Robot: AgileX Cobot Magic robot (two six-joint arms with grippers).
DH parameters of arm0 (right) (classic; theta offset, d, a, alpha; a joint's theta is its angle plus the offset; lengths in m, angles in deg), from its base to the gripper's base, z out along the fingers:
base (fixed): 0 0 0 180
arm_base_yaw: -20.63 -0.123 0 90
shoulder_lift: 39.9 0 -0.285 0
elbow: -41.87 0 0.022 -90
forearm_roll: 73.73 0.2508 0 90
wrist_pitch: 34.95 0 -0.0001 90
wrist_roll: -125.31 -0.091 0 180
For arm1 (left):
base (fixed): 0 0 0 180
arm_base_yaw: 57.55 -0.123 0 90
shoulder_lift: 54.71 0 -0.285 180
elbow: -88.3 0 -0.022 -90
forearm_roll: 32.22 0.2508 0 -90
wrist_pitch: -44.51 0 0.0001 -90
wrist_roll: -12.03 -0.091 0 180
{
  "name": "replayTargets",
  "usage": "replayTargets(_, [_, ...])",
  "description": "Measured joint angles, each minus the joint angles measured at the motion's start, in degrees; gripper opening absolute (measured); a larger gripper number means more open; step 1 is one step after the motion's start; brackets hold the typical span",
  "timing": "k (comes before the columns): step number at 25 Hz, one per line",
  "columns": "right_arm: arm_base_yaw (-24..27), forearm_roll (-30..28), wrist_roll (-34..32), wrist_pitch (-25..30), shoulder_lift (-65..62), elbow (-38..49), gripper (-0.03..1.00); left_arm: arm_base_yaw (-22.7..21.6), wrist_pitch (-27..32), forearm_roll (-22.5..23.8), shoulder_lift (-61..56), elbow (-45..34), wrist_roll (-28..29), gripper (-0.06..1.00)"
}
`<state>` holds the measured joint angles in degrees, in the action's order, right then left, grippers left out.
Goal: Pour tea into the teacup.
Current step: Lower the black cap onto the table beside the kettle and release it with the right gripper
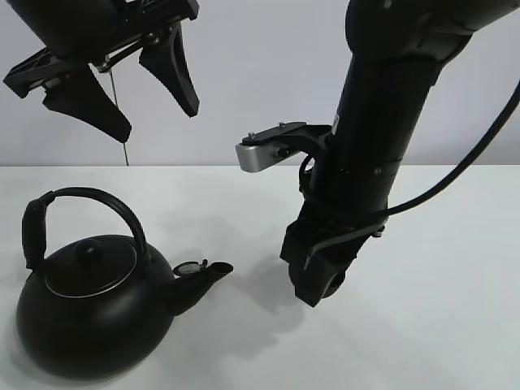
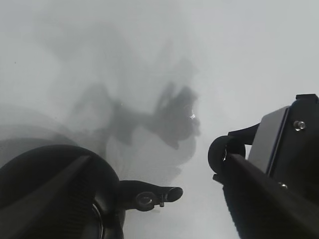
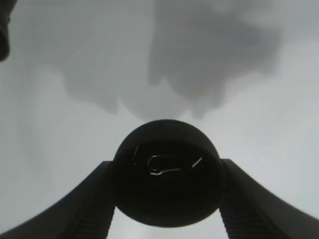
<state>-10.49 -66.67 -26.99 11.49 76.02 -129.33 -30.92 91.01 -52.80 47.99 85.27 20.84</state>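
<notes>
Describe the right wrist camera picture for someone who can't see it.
A small black round teacup, seen from above, sits clamped between the right gripper's two dark fingers. Beneath lies a white table with soft grey shadows.

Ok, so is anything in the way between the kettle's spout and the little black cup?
Nothing visible. The right gripper holds the teacup to the right of the kettle's spout in the high view, with only bare white table between them. The left gripper hangs open above the kettle, with nothing between those either.
</notes>
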Motion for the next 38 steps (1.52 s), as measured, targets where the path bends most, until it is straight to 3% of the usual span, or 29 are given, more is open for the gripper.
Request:
replayTargets(9, [0.0,4.73,2.59,-4.23,2.04,0.0,0.4,0.0,0.0,0.0,0.0,0.0,0.0,0.52])
replayTargets(16, [-2.4,4.92,3.47,-5.55,4.93,0.0,0.4,0.0,-0.05,0.0,0.0,0.0,0.0,0.52])
replayTargets(27, [-3.98,4.56,-0.66,-10.42,8.02,-2.67,0.4,0.0,-0.65,0.0,0.0,0.0,0.0,0.52])
replayTargets(38, [-3.98,5.81,-0.89,-9.87,9.3,-2.88,0.4,0.0,-0.67,0.0,0.0,0.0,0.0,0.52])
